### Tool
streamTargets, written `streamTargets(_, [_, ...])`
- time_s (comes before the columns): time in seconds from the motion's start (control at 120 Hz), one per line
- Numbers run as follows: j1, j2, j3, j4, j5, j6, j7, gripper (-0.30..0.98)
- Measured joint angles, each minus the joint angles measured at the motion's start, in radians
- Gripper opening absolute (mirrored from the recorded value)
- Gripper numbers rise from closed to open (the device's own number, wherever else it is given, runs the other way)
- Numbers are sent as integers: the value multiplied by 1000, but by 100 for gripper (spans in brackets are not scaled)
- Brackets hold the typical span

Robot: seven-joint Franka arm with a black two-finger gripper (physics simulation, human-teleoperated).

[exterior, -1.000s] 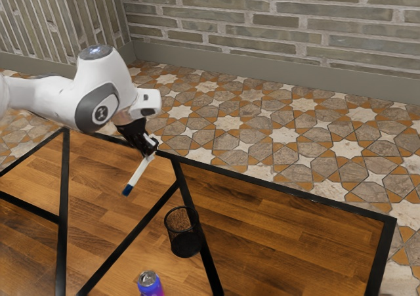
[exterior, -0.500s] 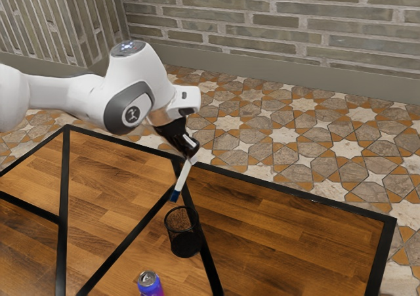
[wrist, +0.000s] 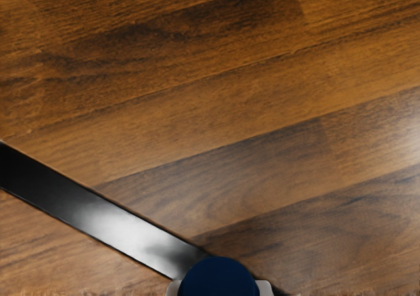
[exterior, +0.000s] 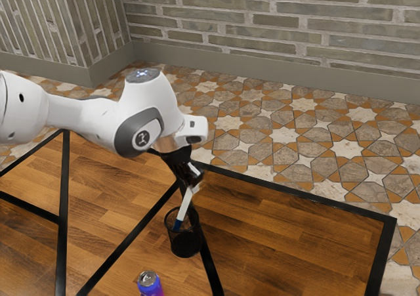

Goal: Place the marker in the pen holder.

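Reaching in from ext. view's 9 o'clk, the white arm (exterior: pixel 82 115) is bending down over the wood-top table (exterior: pixel 282 220). Next rightwd, the blue-purple can (exterior: pixel 151 285) is standing near the view's 7 o'clk, its lower part running off the edge. The black mesh pen holder (exterior: pixel 186 242) is standing upright at the can's approx. 1 o'clk, apart from it. The marker (exterior: pixel 185 203) is slanting, upper end twd 1 o'clk, lower twd 7; its blue lower end is showing w/in the holder's mouth. At the holder's approx. 12 to 1 o'clk, above the rim, the black gripper (exterior: pixel 194 179) is pinching the marker's upper part btwn its fingers. In wrist view, a round dark-blue end is sitting btwn pale fingertips, w/ a black strip (wrist: pixel 108 220) running diagonally up to it.
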Motion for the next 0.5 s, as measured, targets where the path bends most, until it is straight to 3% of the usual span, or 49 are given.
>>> streamTargets(0.167, [12, -9, -2, 10, -15, -22, 19, 34])
streamTargets(0.225, [9, -11, 2, 95, -4, -89, 26, 42])
streamTargets(0.358, [-3, -15, 30, 400, 64, -356, 48, 54])
streamTargets(0.5, [20, -34, 54, 488, 95, -555, 72, 61])
